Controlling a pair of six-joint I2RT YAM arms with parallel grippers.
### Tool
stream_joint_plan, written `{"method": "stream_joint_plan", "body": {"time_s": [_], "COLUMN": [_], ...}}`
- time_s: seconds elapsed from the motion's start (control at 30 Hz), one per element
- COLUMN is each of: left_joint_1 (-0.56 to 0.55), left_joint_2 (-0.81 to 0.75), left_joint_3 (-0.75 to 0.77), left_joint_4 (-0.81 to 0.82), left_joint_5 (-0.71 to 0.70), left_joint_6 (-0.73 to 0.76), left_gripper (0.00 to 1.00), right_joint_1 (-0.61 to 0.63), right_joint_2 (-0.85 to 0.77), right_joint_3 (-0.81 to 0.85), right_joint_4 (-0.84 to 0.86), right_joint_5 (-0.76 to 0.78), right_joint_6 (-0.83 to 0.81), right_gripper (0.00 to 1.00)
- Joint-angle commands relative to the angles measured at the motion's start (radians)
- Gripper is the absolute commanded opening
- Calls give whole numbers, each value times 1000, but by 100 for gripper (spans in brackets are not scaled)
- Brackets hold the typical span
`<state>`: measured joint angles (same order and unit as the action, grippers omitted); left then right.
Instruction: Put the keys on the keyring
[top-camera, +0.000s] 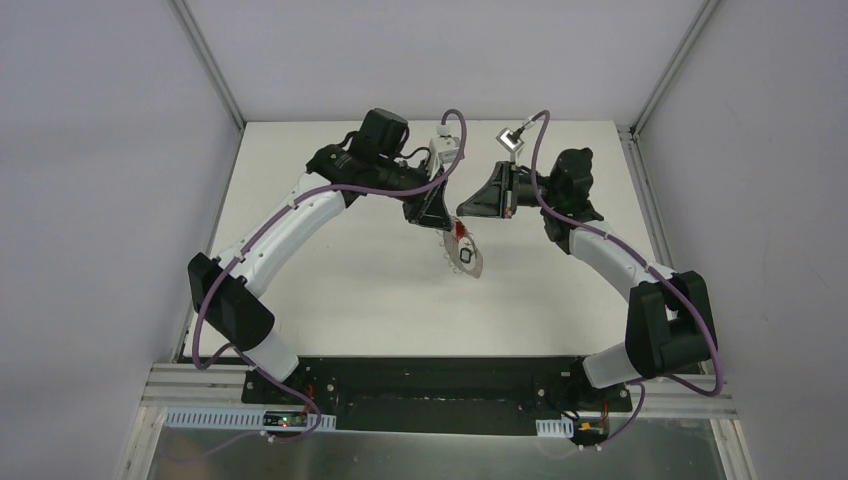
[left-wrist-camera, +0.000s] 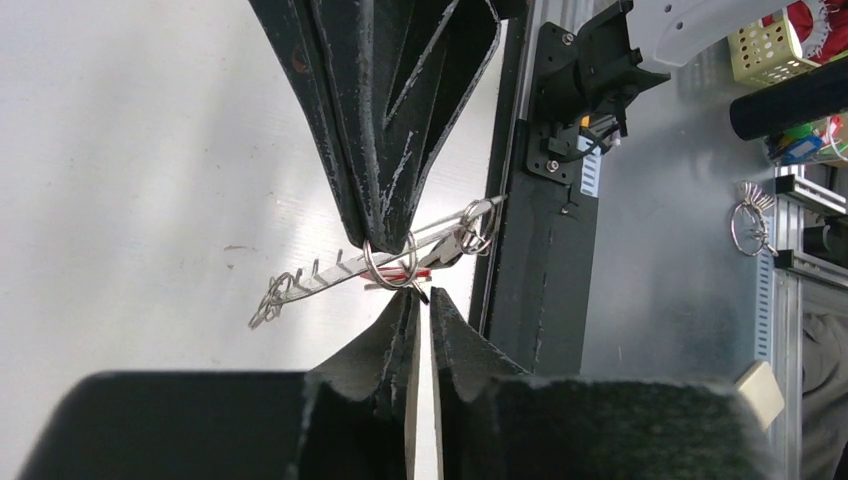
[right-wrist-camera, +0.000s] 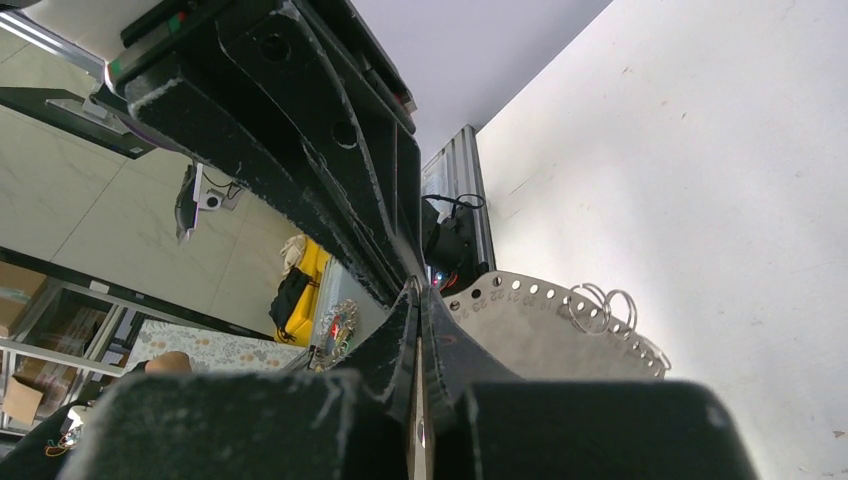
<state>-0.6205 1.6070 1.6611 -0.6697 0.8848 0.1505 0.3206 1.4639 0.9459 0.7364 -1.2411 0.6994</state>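
Both arms reach in over the middle of the white counter (top-camera: 350, 290), and their tips meet there almost nose to nose. The keyring (top-camera: 469, 258) hangs just below that meeting point, tilted, its grey band raised off the counter with no distinct shadow beneath it. In the left wrist view the band shows edge-on, slanting from lower left to upper right, with small silver wire loops (left-wrist-camera: 478, 228) bunched at either end and one larger loop (left-wrist-camera: 390, 265) at the middle. The left end effector (top-camera: 435, 222) has its fingers drawn nearly together, with only a thin slit between them. Its tips come up against the underside of the band right beside that middle loop, though I cannot tell whether they pinch the band itself. The right end effector (top-camera: 463, 210) is pressed together, and its pointed tip sits on the same loop from the opposite side; what it grips is hidden by its own fingers. The red-headed key (top-camera: 460, 232) shows as a bright red spot at the upper end of the keyring, directly under the two tips. The right wrist view shows the band's row of punched holes (right-wrist-camera: 520, 292) curving away from the closed fingertips.
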Motion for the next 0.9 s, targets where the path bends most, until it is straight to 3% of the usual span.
{"method": "stream_joint_plan", "body": {"time_s": [0.0, 0.3, 0.87], "left_joint_1": [-13, 14, 54], "left_joint_2": [-8, 3, 47], "left_joint_3": [46, 58, 40], "left_joint_4": [-30, -29, 130], "left_joint_5": [-6, 23, 92], "left_joint_6": [32, -9, -237], "left_gripper": [12, 30, 32], "right_joint_1": [-12, -16, -15], "right_joint_2": [-26, -42, -47], "right_joint_3": [42, 20, 12], "right_joint_4": [17, 65, 71], "right_joint_5": [17, -39, -47], "right_joint_6": [-24, -34, -36], "right_gripper": [0, 0, 0]}}
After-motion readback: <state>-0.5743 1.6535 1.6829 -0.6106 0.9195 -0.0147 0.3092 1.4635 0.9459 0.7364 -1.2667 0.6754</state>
